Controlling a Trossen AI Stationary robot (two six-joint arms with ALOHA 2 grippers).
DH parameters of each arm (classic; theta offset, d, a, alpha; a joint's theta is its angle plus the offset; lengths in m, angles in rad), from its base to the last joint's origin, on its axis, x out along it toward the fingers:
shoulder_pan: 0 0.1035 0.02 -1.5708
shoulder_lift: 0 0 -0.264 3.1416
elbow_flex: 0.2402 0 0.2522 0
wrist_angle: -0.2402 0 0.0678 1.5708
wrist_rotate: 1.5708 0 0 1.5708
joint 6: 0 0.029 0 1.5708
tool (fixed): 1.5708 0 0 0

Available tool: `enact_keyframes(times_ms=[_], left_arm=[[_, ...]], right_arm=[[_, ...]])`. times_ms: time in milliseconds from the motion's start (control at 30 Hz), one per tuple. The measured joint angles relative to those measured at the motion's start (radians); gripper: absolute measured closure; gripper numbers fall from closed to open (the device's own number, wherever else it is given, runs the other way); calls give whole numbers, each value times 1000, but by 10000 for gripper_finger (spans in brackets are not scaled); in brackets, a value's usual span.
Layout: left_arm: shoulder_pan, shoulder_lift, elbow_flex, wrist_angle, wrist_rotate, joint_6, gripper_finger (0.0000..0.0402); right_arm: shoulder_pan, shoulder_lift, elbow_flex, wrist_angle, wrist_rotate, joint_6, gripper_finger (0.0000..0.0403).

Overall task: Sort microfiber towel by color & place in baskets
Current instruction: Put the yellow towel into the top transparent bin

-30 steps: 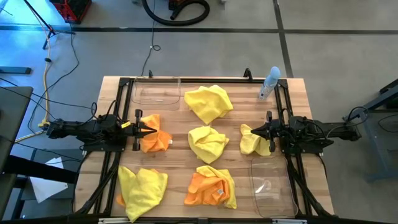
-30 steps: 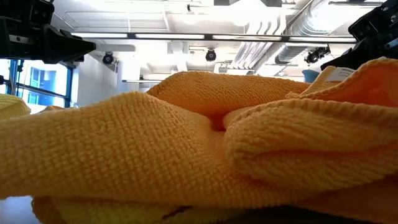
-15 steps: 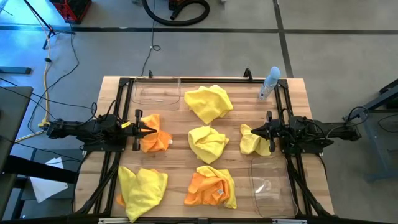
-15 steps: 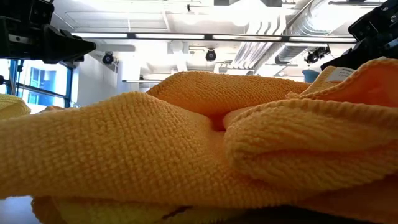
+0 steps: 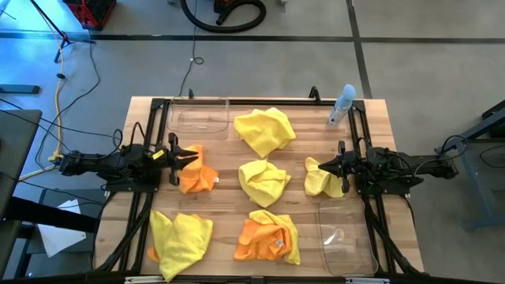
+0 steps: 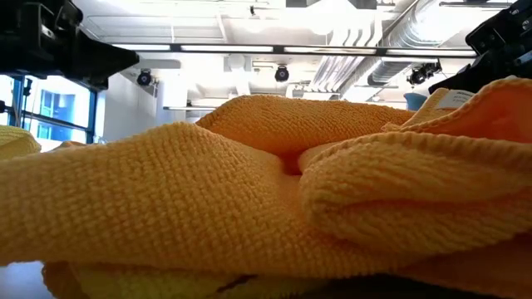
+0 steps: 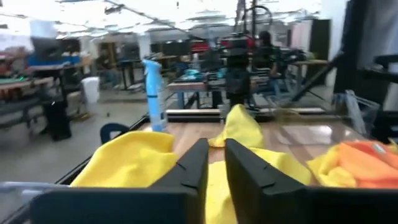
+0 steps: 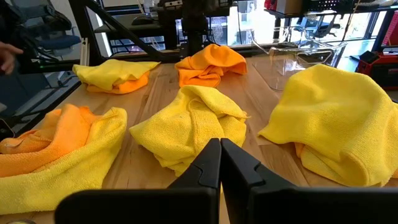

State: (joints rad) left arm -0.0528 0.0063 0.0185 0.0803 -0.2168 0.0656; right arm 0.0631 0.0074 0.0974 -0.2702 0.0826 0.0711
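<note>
While crumpled, the soft orange towel [image 5: 197,169] meets the left gripper [image 5: 187,158].

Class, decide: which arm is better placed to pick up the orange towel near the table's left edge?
Left. The left gripper hovers right over that orange towel; the right gripper sits across the table by a yellow towel.

Overhead, table-level and wrist views, all sharing the towels [image 5: 264,181].

Grey concrete floor [image 5: 260,67] surrounds the wooden tabletop [image 5: 304,158]; black hose [image 5: 223,13] coiled beyond it, bright ceiling lights [image 6: 241,47] glowing overhead.
</note>
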Motion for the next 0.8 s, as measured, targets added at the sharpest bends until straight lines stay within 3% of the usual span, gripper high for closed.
enact_keyframes(times_ms=[267, 400, 567, 700, 800], left_arm=[[0, 0, 0, -36, -3, -69, 254], [0, 1, 0, -47, -17, -72, 250], [0, 34, 0, 66, -189, -192, 252], [9, 111, 0, 154, -270, -294, 252], [30, 201, 25, 160, -271, -327, 253]], right_arm=[[0, 0, 0, 0, 0, 0, 402], [0, 0, 0, 0, 0, 0, 402], [0, 0, 0, 0, 0, 0, 402], [0, 0, 0, 0, 0, 0, 402], [0, 0, 0, 0, 0, 0, 402]])
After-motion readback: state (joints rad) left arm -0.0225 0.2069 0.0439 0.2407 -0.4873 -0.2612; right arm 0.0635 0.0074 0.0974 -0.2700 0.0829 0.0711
